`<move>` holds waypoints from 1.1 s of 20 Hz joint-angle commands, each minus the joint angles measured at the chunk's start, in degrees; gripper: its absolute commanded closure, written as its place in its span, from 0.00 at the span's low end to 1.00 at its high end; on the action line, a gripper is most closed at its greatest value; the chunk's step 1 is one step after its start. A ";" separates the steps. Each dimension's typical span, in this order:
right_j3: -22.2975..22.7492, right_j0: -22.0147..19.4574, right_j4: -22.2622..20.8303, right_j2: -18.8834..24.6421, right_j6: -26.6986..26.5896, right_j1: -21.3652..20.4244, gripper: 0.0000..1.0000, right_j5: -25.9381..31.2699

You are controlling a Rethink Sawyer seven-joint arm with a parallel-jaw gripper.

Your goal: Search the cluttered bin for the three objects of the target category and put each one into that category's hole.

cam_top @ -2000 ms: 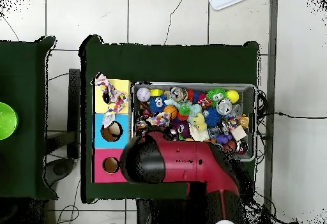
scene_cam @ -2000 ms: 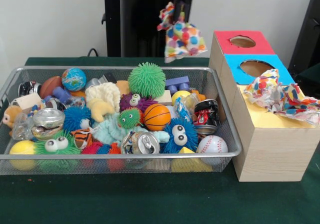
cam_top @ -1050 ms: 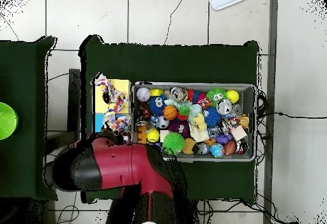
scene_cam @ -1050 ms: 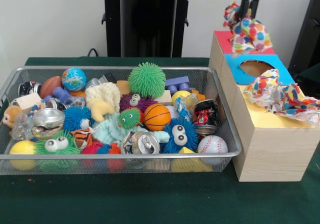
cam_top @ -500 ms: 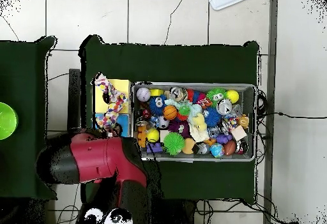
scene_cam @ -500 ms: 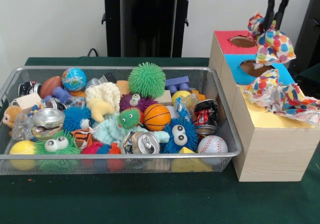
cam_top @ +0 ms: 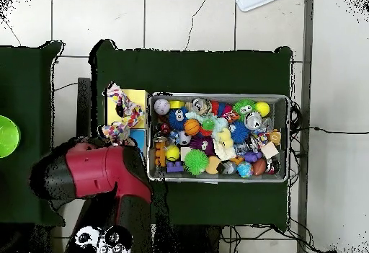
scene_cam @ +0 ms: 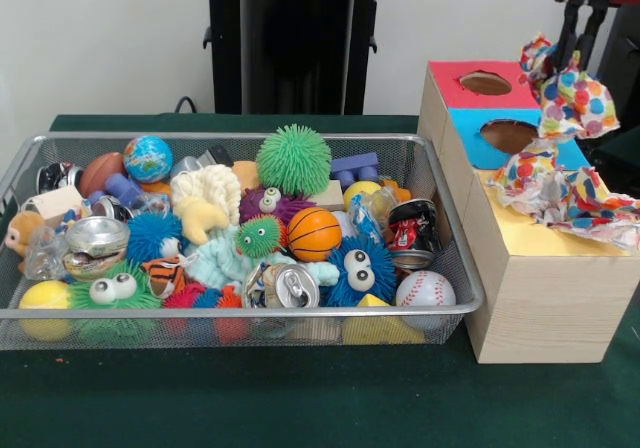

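My gripper (scene_cam: 581, 30) hangs at the top right, above the pale wooden box (scene_cam: 540, 308). It is shut on a polka-dot cloth (scene_cam: 575, 103) that dangles over the blue part of the box top. More crumpled polka-dot cloth (scene_cam: 560, 193) lies on the yellow part of the box top and hides the yellow-surround hole. In the overhead view, cloth lies on the yellow surface (cam_top: 126, 106), and the held cloth (cam_top: 115, 131) shows beside the red arm (cam_top: 94, 171). The wire-mesh bin (scene_cam: 240, 313) stands left of the box, full of toys. I see no polka-dot cloth in it.
The red-surround hole (scene_cam: 485, 82) and the blue-surround hole (scene_cam: 508, 134) are open on the box top. The bin holds a green spiky ball (scene_cam: 293, 160), a basketball (scene_cam: 314, 233), a baseball (scene_cam: 425, 290) and cans (scene_cam: 290, 286). A green bowl (cam_top: 3, 136) sits on the side table.
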 commanded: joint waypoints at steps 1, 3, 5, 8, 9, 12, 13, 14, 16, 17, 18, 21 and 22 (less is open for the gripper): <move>-5.77 0.67 2.58 -1.59 15.05 3.00 1.00 9.75; -6.86 0.88 2.89 -1.87 14.82 2.80 1.00 11.15; -7.48 0.84 3.23 -1.97 14.62 2.76 1.00 11.74; -7.25 0.43 3.60 -1.80 14.00 2.94 1.00 10.63; -7.36 0.16 3.68 -1.72 13.81 3.31 1.00 10.22; -5.97 -0.19 3.73 -1.71 13.39 3.97 1.00 7.70; -5.63 -0.28 3.75 -1.70 13.30 4.19 1.00 7.05; -5.12 -0.36 3.86 -1.72 13.31 4.35 1.00 6.36; -4.06 -0.46 4.08 -1.63 13.45 4.59 1.00 4.93; -3.60 -0.51 4.19 -1.56 13.46 4.70 1.00 4.36; -3.25 -0.53 4.29 -1.57 13.58 4.88 1.00 3.86; -1.93 -0.47 4.57 -1.54 13.85 5.24 1.00 2.06; -1.48 -0.41 4.63 -1.56 14.02 5.40 1.00 1.35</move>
